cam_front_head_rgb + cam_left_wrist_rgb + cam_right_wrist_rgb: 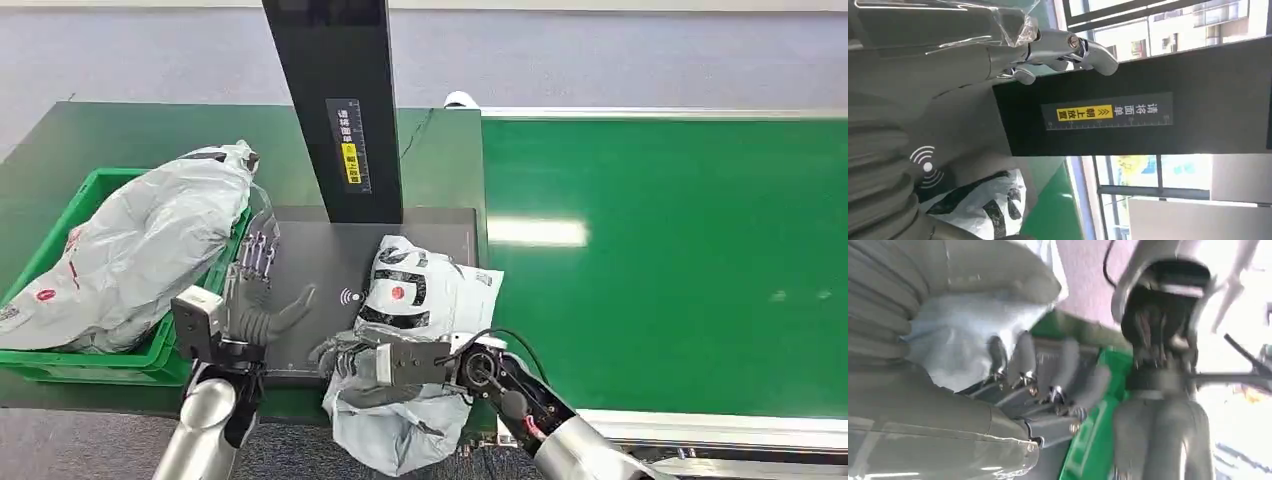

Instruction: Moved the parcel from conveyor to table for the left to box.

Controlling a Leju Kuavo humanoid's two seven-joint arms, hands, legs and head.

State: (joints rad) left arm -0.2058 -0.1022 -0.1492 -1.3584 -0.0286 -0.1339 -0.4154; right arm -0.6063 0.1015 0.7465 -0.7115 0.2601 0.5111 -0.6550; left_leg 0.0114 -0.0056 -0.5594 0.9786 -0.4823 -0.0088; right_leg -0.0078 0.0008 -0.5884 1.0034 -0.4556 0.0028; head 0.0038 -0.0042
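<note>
We see a white parcel (425,300) with black print lying on the near edge of the dark scanner pad (310,270), partly hanging off the bench (60,140). Our right hand (355,362) releases the parcel's near end. Our left hand (255,295) hovers released over the pad, left of the parcel, fingers apart. Left of the pad, a green crate (60,350) holds grey bags (150,240).
</note>
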